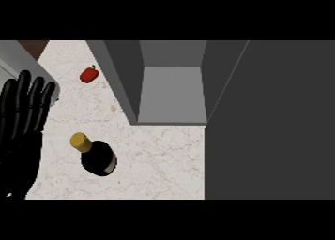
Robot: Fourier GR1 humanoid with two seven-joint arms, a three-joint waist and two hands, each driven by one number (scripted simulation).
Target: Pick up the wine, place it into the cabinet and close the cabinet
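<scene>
The wine bottle [95, 157] stands upright on the marble counter [156, 159], dark glass with a gold cap, seen from above near the lower left. The grey cabinet [171, 93] stands open behind it, its inner shelf showing, and its dark door [274, 122] fills the right side of the view. My left hand [17, 122] is at the left edge, fingers straight and pointing up, resting to the left of the bottle and apart from it. My right hand does not show.
A small red pepper [89, 75] lies on the counter at the back left, beside the cabinet's left wall. A grey appliance corner [11, 58] sits at the top left behind my hand.
</scene>
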